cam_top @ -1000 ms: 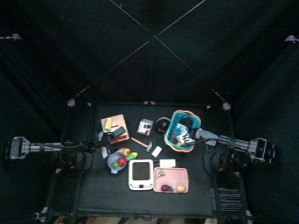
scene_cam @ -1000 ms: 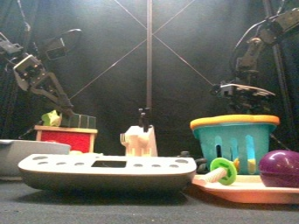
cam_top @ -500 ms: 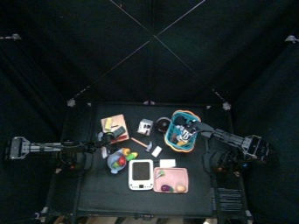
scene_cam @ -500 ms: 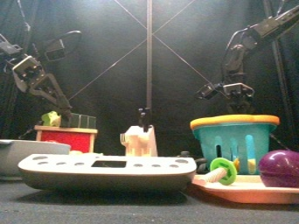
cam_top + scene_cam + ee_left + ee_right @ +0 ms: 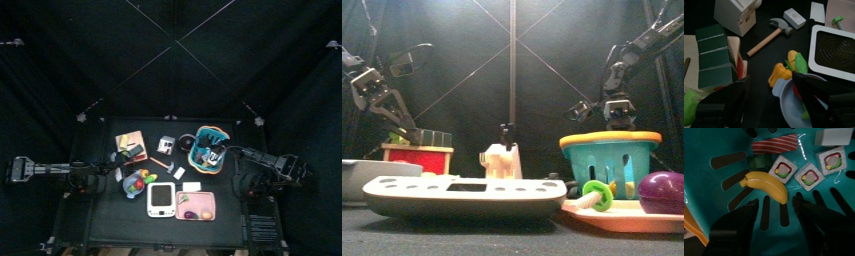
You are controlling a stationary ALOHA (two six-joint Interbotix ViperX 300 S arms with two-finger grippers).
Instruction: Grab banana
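Note:
The banana (image 5: 765,185) is a small curved yellow toy lying on the floor of the teal basket (image 5: 711,183), beside sushi pieces (image 5: 807,173) and a red-and-white striped piece (image 5: 774,144). My right gripper (image 5: 775,203) hangs open just above it, one jaw on each side of the banana's lower end, not touching it. In the front view the right gripper (image 5: 613,108) points down over the basket (image 5: 612,160), whose wall hides the banana. In the top view it is over the basket (image 5: 211,145). My left gripper (image 5: 771,85) stands open between the red box and a bowl of toy fruit (image 5: 794,67) at the table's left.
A white scale (image 5: 160,198), a pink tray (image 5: 197,206) with a purple toy eggplant, a red box (image 5: 416,158) and a toy hammer (image 5: 771,35) lie around the table's middle. The basket's walls close in around the right gripper.
The right arm has lowered its gripper slightly toward the banana, jaws a little wider. The left arm has shifted slightly.

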